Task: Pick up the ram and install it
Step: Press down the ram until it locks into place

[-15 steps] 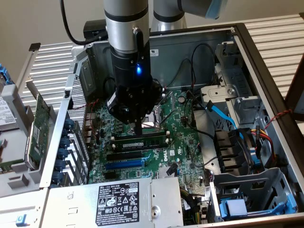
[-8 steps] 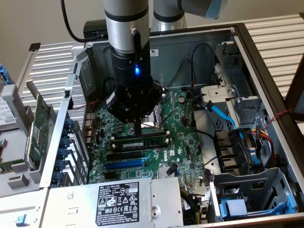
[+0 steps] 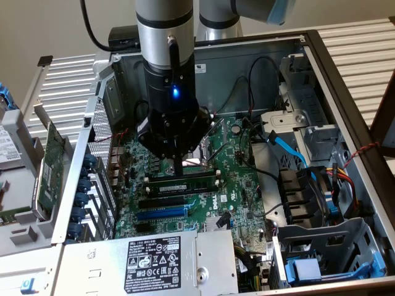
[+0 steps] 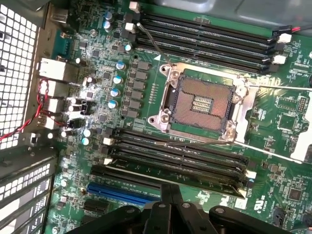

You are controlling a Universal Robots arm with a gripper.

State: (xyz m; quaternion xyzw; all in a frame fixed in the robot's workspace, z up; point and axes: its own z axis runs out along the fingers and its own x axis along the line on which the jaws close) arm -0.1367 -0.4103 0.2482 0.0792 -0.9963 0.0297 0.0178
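From my station I see a plain beige wall [image 3: 49, 24] behind the bench. The work surface is ribbed, light-coloured slats [image 3: 68, 77], catching bright, even light. More slats [image 3: 358, 37] run along the far edge toward the exterior view's right, where a dark brown board [image 3: 386, 117] stands.

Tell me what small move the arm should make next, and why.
Probably press straight down slightly: the shut gripper sits right above the ram, which lies along its slot beside the processor socket. Whether it is fully seated I cannot tell.
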